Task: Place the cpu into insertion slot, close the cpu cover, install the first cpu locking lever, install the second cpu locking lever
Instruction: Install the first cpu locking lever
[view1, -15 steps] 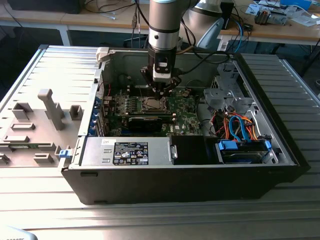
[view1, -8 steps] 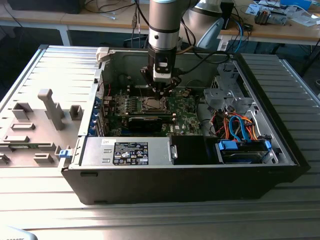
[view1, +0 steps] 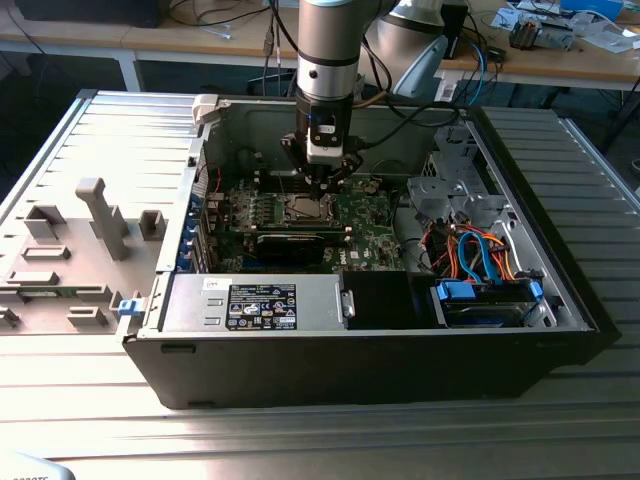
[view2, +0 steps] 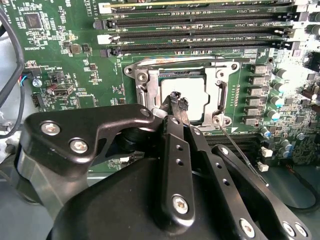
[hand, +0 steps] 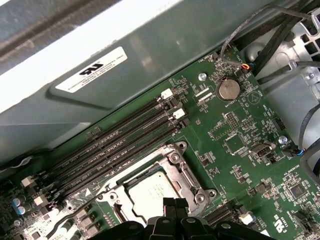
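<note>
The cpu (view2: 192, 94) lies silver face up in the insertion slot (view2: 150, 95) on the green board; it is also seen in the first wrist view as the cpu (hand: 150, 192). The cpu cover (hand: 176, 165) lies flat around it as a silver frame. My gripper (view2: 178, 101) is shut, its black tips together just over the chip's edge, with nothing seen between them. A thin wire locking lever (view2: 243, 155) sticks out slantwise from one socket corner. Another lever (view2: 190, 60) runs along the socket's side by the memory slots. In the exterior view the gripper (view1: 322, 183) hangs over the socket (view1: 305, 208).
Long memory slots (view2: 200, 22) run beside the socket. A labelled power-supply box (view1: 260, 303) sits at the case front, and a drive bay with blue and orange cables (view1: 485, 295) is on the exterior view's right. A grey fixture (view1: 100, 215) stands outside the case.
</note>
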